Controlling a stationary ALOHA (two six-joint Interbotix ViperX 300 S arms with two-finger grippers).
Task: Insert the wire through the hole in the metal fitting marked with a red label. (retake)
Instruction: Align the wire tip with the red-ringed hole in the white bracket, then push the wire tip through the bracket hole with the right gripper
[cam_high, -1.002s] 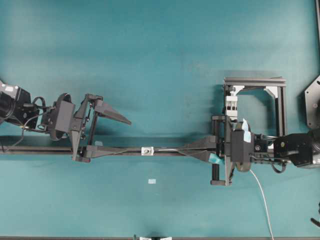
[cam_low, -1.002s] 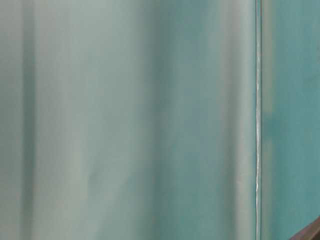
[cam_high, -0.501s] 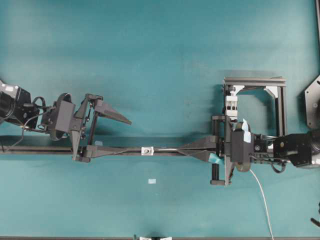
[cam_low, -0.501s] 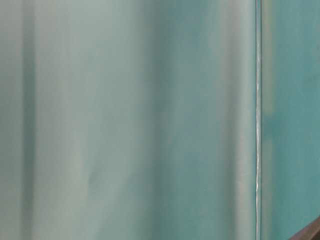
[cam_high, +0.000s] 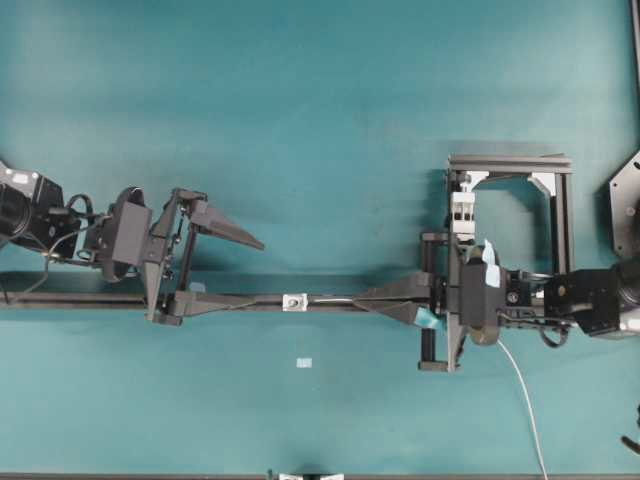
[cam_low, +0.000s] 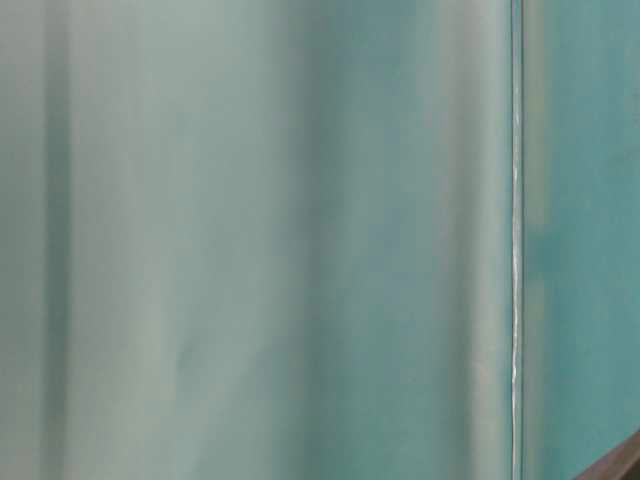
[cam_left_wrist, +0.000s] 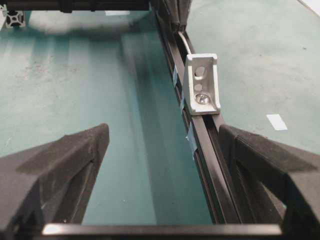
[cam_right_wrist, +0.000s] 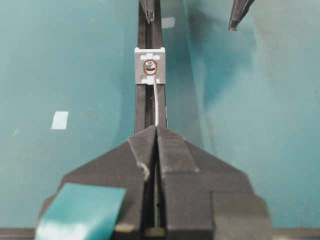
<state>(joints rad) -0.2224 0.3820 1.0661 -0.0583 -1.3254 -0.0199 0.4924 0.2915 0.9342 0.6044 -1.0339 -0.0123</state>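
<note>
The small silvery metal fitting (cam_high: 294, 301) sits on the long black rail (cam_high: 100, 299). Its hole (cam_right_wrist: 150, 67) is ringed in red. My right gripper (cam_right_wrist: 156, 129) is shut on the thin pale wire (cam_right_wrist: 156, 102), just right of the fitting in the overhead view. The wire runs along the rail from the fingertips to the fitting (cam_right_wrist: 149, 66) at the hole. Behind the fitting (cam_left_wrist: 202, 85) the wire (cam_left_wrist: 186, 42) curves in, and none shows on the near side. My left gripper (cam_left_wrist: 162, 132) is open left of the fitting. One of its fingers (cam_left_wrist: 260, 160) is on the rail.
A black frame (cam_high: 510, 165) with a white clamp block (cam_high: 462, 210) stands at the right. A pale tape rectangle (cam_high: 304, 362) lies in front of the rail. A white cable (cam_high: 525, 395) trails from the right arm. The table-level view shows only blurred teal.
Both arms hold their places apart from a barely visible shift. The wire stays gripped.
</note>
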